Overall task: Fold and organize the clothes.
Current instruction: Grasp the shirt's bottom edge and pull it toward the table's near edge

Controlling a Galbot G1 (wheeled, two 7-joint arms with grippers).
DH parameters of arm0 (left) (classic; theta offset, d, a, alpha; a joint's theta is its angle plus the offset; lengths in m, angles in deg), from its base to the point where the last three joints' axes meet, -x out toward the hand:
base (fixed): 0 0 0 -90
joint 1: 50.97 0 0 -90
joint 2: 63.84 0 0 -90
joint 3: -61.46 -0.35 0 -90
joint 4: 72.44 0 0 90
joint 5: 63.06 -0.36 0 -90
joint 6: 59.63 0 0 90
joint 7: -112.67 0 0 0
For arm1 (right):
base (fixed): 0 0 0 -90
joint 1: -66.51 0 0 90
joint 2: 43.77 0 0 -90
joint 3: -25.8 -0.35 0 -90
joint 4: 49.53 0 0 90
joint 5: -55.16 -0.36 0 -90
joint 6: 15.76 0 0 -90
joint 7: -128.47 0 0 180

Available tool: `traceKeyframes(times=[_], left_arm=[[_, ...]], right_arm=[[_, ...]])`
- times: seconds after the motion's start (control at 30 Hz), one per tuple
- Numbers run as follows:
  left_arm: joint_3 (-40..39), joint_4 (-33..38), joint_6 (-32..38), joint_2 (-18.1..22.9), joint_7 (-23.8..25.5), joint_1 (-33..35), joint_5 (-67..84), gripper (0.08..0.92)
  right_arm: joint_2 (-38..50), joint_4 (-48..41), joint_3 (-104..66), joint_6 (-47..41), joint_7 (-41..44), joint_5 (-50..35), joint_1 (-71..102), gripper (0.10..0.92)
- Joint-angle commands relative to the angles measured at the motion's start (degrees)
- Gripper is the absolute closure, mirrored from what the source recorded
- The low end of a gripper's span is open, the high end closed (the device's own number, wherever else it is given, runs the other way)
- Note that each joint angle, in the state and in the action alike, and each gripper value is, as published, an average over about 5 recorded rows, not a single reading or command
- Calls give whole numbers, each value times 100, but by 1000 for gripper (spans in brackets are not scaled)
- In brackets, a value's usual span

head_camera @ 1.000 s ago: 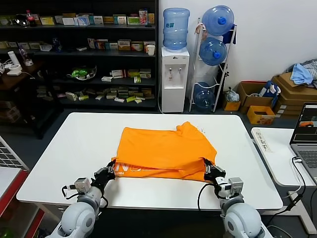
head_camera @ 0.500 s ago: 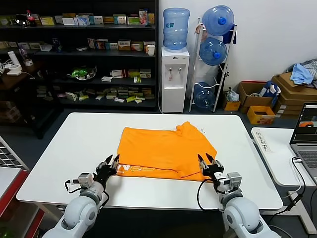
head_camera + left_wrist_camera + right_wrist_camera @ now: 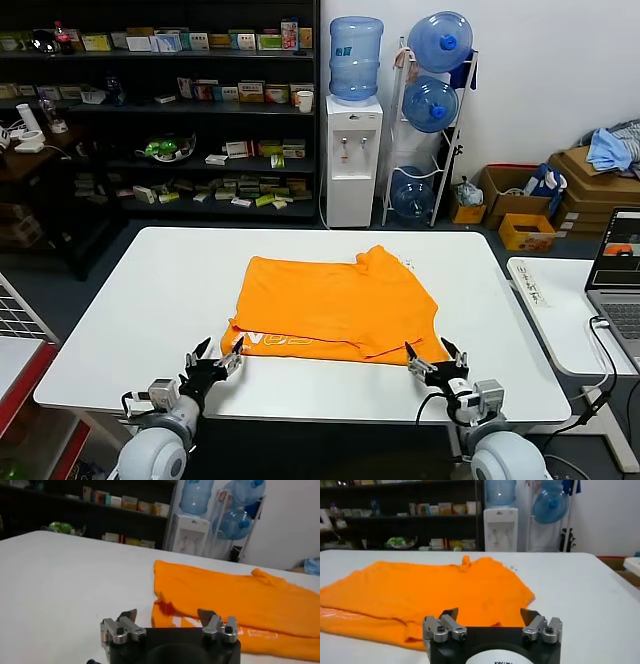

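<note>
The orange T-shirt (image 3: 335, 308) is laid on the white table (image 3: 150, 290), roughly at its middle, already doubled over once so that its long axis runs across the table from the robot's left to its right. The near hem, where a strip of white lettering (image 3: 278, 342) is shown, is turned toward the robot, and the neck is seen at the far right.

Both claws are placed just off that near edge, on the robot's side of it. The left gripper (image 3: 212, 361) is found just beside the near left corner of the shirt, and the right gripper (image 3: 436, 362) just beside the near right corner; each corner is thus served by its own arm, neither being clearly nearer. In both wrist views the fabric is seen directly ahead of the fingers.

The jaws of each claw are spread wide apart, and nothing is held or touched by either (the cloth ahead is seen between the fingertips). The next fold is judged to call for a fresh grasp, with the cloth lying straight forward of both claws.
</note>
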Motion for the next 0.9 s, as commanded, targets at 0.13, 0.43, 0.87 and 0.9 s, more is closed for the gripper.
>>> traceKeyframes(times=[0.13, 0.43, 0.87, 0.9], left_arm=[[38, -528, 231, 114, 314, -87, -197, 177], [35, -635, 239, 108, 306, -174, -178, 177], [-54, -684, 241, 136, 320, -245, -171, 484], [-55, -677, 241, 135, 319, -242, -168, 510]], right_arm=[[-67, -209, -90, -22, 41, -90, 100, 203], [-71, -260, -14, -135, -10, -299, 42, 278], [-9, -128, -17, -216, -127, -402, 110, 649], [-3, -114, -23, -215, -132, -405, 123, 675]])
